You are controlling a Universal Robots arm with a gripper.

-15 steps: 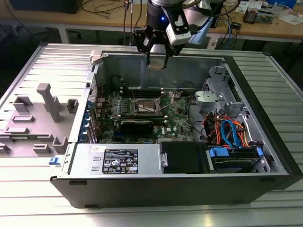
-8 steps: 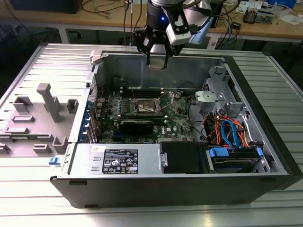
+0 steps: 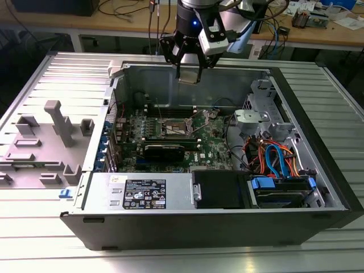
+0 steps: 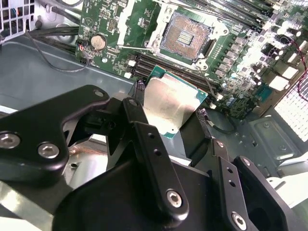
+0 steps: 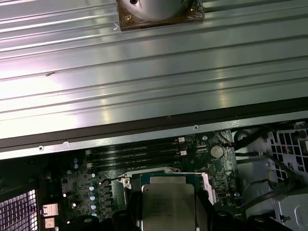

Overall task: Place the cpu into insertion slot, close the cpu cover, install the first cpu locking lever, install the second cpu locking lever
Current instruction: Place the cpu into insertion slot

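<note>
Casework comes first from where I stand: the open computer case (image 3: 199, 230) lies on its side, with the labelled power supply (image 3: 142, 193) along its near wall and a tangle of blue and orange cables (image 3: 276, 159) toward the exterior view's right. Beyond that sits the green motherboard (image 3: 213, 139), and on it the insertion slot (image 3: 173, 129), which the second wrist view shows uncovered, its gold-brown centre bare inside the metal rim. Farther back, above the case's far wall, the gripper (image 3: 189, 77) hangs in the air well apart from the slot. Its fingers (image 4: 144, 130) are pinching the cpu (image 4: 168, 106) by two opposite edges, silver top toward the camera and green border showing. I judge the chip light, thin and stiff, its polished lid likely slippery and its underside delicate, so the edges look like the right place to take hold of it, firmly but not hard. Nothing is seated in the slot yet
</note>
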